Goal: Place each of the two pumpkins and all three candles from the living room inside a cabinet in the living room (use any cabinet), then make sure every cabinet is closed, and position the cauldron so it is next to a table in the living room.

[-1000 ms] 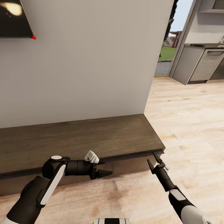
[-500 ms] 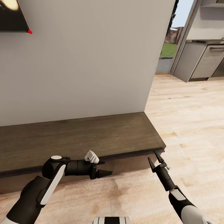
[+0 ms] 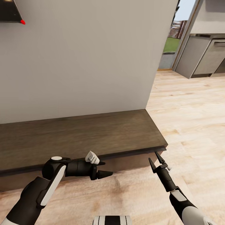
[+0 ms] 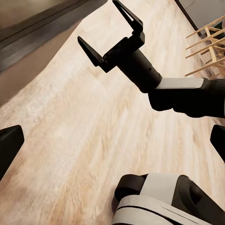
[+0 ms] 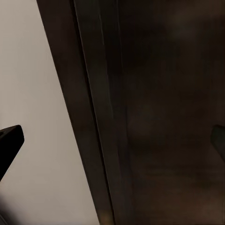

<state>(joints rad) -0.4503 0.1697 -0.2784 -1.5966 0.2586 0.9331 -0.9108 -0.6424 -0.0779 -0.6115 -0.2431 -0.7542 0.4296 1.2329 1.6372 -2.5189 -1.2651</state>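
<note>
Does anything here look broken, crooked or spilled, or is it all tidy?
Nothing stands out. The long dark cabinet sits straight against the wall, its top bare, and the wooden floor shows no spill. Both grippers, left and right, hang open near its front edge.

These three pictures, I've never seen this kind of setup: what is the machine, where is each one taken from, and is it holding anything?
It is a simulated wheeled robot with two arms, each ending in a two-fingered gripper. The large picture comes from its head, looking down over both arms at a long, low, dark wood cabinet against a pale wall, on a light wood floor. The left gripper points sideways in front of the cabinet; the right gripper reaches up to the cabinet's end corner. The other two come from cameras on the wrists. The left wrist view looks across the floor at the right gripper, open and empty. The right wrist view is a blurred close-up of the cabinet's dark edge. Nothing is held.
</note>
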